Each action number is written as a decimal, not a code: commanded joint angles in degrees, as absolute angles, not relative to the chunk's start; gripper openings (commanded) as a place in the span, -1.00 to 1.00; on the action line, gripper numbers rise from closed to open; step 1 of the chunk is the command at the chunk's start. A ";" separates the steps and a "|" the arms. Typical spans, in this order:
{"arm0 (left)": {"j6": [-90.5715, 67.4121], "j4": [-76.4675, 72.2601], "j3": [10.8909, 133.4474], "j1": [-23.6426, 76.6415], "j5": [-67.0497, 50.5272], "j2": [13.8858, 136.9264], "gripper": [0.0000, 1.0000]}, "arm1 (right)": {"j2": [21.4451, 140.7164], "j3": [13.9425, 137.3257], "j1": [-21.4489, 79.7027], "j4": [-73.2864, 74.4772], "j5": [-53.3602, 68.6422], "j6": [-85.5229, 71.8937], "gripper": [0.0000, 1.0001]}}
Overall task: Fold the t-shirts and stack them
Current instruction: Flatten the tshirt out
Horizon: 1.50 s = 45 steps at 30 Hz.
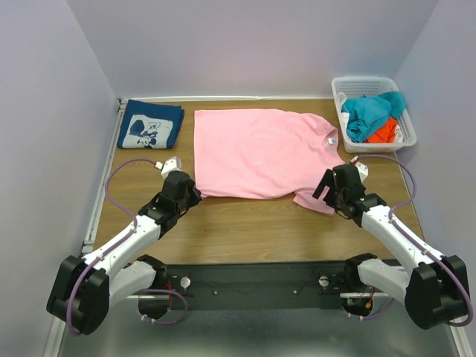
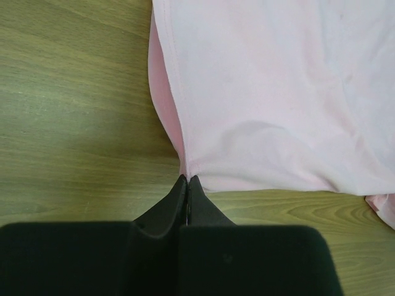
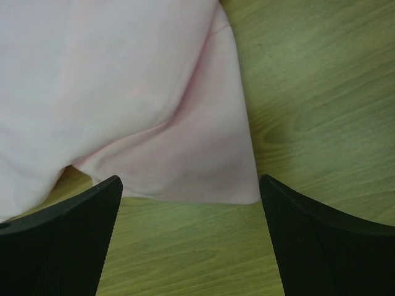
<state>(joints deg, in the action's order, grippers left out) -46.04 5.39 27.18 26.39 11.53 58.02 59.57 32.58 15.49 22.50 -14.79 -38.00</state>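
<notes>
Pink t-shirt laid flat across surface centre, plain, lightly creased, collar at right. Near-left hem corner pinched by left gripper jaws. Right gripper jaws spread astride near-right sleeve. Navy t-shirt folded, far left.

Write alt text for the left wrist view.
The left gripper, jaws closed, meets the near corner of a light pink t-shirt spread on a wooden table. The tips pinch the cloth.

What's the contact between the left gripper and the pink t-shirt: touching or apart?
Touching. The left wrist view shows the left gripper, jaws shut, pinching the pink t-shirt at its hem corner.
</notes>
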 commanded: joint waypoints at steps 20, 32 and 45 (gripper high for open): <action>-45.09 5.01 26.10 26.72 14.41 57.22 -1.00 | 67.67 29.71 15.56 25.75 -20.66 -44.65 -0.07; -45.35 5.27 26.02 26.81 15.20 57.13 -1.00 | 73.04 29.09 15.56 21.62 -17.05 -43.95 -0.77; -46.58 6.94 34.35 26.81 16.17 54.50 -1.00 | 55.29 40.33 15.47 21.71 -19.07 -40.96 -0.99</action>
<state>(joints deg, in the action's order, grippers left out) -46.30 7.25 28.99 26.39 13.52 56.77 60.64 34.30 15.49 22.37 -17.52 -42.37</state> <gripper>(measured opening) 0.008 0.012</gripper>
